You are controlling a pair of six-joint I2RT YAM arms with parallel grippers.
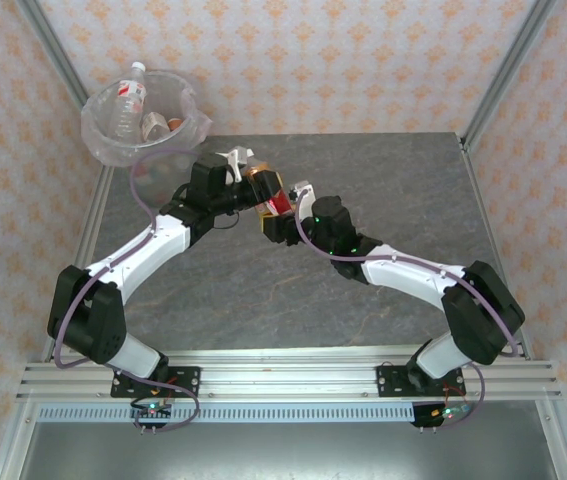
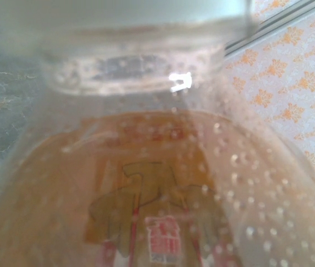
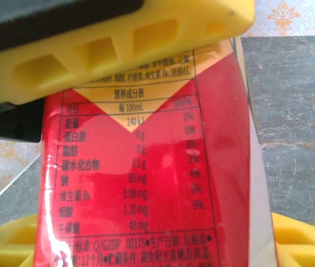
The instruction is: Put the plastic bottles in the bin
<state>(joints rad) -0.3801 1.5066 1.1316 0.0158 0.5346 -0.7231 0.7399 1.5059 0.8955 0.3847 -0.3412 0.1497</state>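
A plastic bottle [image 1: 271, 197] with amber drink and a red label hangs above the middle of the table, between both arms. My right gripper [image 1: 281, 212] is opening around its labelled body. In the right wrist view its yellow pads [image 3: 118, 50] frame the red label [image 3: 146, 167] from above and below. My left gripper [image 1: 246, 172] is at the bottle's neck end. The left wrist view is very close to the bottle's shoulder [image 2: 157, 194], and the left fingers are hidden there. The bin [image 1: 98, 125] stands at the far left corner with a clear bottle and a couple of smaller things inside.
The grey stone-patterned table [image 1: 393, 190] has metal frame posts at its far corners and patterned walls behind it. The bin sits just behind the left arm's wrist. The arm bases are bolted to a rail at the near edge.
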